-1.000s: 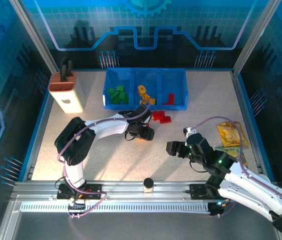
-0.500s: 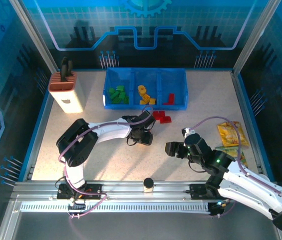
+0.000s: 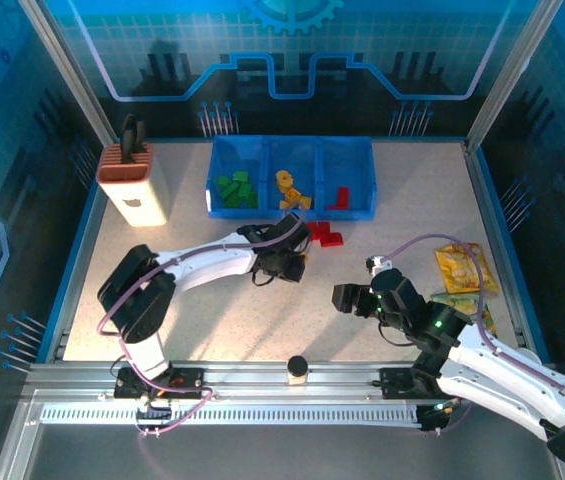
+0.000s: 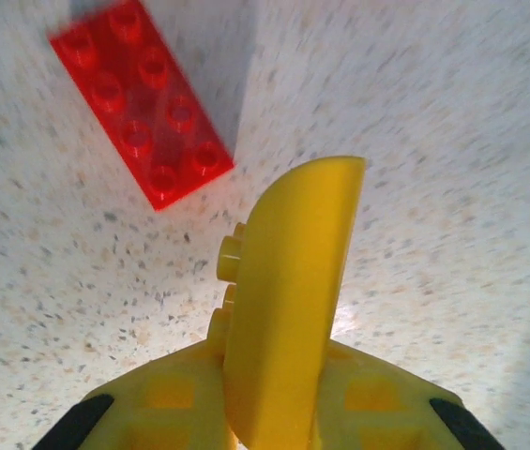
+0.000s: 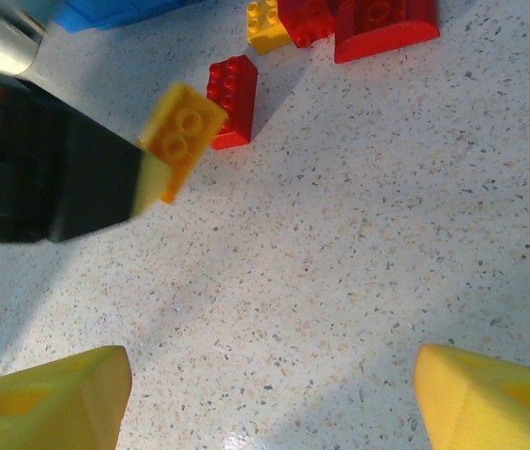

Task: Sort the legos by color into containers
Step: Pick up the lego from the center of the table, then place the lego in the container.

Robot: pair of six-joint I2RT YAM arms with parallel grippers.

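My left gripper [image 3: 287, 263] is shut on a yellow curved lego [image 4: 288, 300], held on edge between the jaws just above the table. A red flat lego [image 4: 143, 103] lies beyond it. The right wrist view shows the left gripper's black body [image 5: 39, 183] with the yellow lego [image 5: 180, 131] at its tip. A red lego [image 5: 232, 98] and further red and yellow legos [image 5: 340, 23] lie behind. The blue containers [image 3: 371, 175] hold green legos [image 3: 234, 190], yellow legos [image 3: 290, 190] and red legos [image 3: 339, 197]. My right gripper [image 3: 347, 297] stands open over bare table [image 5: 269, 394].
A brown-and-white block with black handles [image 3: 134, 180] stands at the back left. Yellow and green snack packets [image 3: 465, 268] lie at the right edge. A small black-topped cylinder [image 3: 297, 368] sits on the front rail between the arm bases.
My left gripper's jaws have closed on the yellow lego, and that arm's elbow has swung left. The right arm has stayed where it was.
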